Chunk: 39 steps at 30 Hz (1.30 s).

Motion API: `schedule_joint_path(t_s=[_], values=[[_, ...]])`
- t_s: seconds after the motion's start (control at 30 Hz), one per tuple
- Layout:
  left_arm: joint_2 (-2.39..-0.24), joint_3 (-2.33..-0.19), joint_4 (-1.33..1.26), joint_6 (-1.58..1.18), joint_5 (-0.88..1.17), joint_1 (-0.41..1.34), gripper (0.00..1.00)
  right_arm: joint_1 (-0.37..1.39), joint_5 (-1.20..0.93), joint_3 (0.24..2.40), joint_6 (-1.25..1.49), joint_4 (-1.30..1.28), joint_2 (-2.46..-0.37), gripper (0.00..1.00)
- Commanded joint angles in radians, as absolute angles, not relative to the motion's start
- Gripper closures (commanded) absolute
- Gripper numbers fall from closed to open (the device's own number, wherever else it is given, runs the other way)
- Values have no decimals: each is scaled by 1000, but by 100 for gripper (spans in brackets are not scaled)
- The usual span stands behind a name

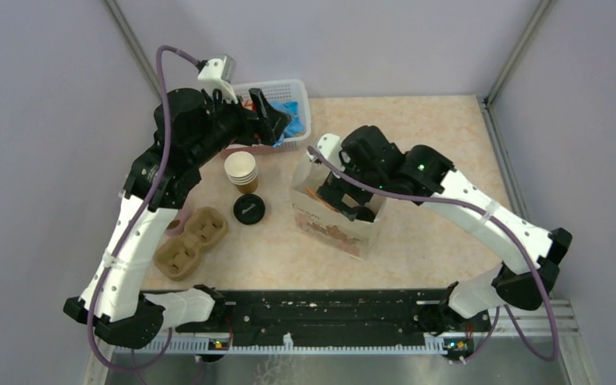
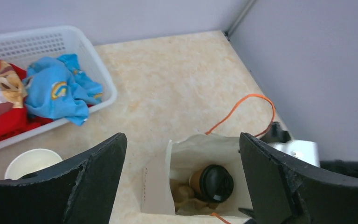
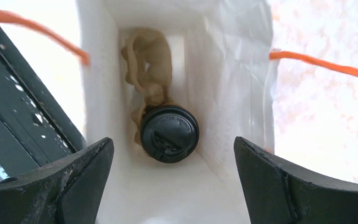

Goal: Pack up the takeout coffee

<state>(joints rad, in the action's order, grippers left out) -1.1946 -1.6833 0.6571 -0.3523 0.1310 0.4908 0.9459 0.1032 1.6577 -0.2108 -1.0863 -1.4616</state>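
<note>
Closest to the arm bases, on the left side of the bench (image 1: pixel 417 128), lies a brown pulp carrier (image 1: pixel 191 242) with two hollows. Just beside it, a little farther, a loose lid (image 1: pixel 249 209) lies flat on the bench.

In the middle stands a white paper bag (image 1: pixel 333 224) with its mouth open to the top. The coffee (image 3: pixel 169 133) is inside this bag, at the bottom. Its black cap faces the mouth, and the left wrist view shows a part of its brown side. It touches a crumpled brown piece (image 3: pixel 149 65) that goes on toward the far wall of the bag; I cannot tell what this piece is. Two orange handles (image 3: pixel 317 63) hang outside the bag.

The right hand (image 1: pixel 353 204) is at the mouth of the bag, directly above the coffee. Its fingers (image 3: pixel 270 186) are spread wide and nothing is between them; they do not touch the cup.

Behind the loose lid is a stack of cups (image 1: pixel 241 170) with white insides and no lids.

The left hand (image 1: pixel 269 116) hangs above the bench between the stack and the basket (image 1: pixel 289 87). It is also released, fingers wide apart and grasping nothing.

The white basket stands at the far edge, near the back wall, and it holds blue and red cloths (image 2: pixel 58 93).
</note>
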Motion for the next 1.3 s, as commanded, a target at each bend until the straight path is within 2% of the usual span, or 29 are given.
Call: schedule_joint_path(t_s=[0.0, 0.1, 0.3, 0.43, 0.57, 0.67, 0.9, 1.07, 1.2, 1.27], values=[[-1227, -1734, 637, -393, -69, 488, 3, 942, 41, 1737, -206, -961, -1340, 1], [-1247, -1730, 671, -440, -131, 484, 2, 942, 34, 1748, -195, -917, -1298, 1], [-1299, -1714, 721, -474, -125, 467, 2, 942, 70, 1751, -160, -790, -1252, 2], [-1395, -1759, 907, -525, -134, 404, 4, 942, 318, 1785, -164, -789, -1268, 6], [-1445, -1771, 1009, -524, -85, 286, 12, 933, 619, 1789, -211, -756, -1273, 4], [-1415, -1768, 1025, -494, -133, 225, 13, 867, 689, 1778, -181, -753, -1281, 3], [-1416, -1783, 1217, -462, -300, 79, 16, 670, 502, 1657, -79, -697, -1232, 3], [-1402, -1793, 1219, -406, -306, -21, 22, 562, 361, 1548, -50, -625, -1172, 2], [-1440, -1790, 1237, -363, -308, -99, 39, 518, 282, 1489, -54, -595, -1140, 2], [-1454, -1773, 1223, -330, -296, -113, 42, 493, 251, 1476, -57, -598, -1133, 2]])
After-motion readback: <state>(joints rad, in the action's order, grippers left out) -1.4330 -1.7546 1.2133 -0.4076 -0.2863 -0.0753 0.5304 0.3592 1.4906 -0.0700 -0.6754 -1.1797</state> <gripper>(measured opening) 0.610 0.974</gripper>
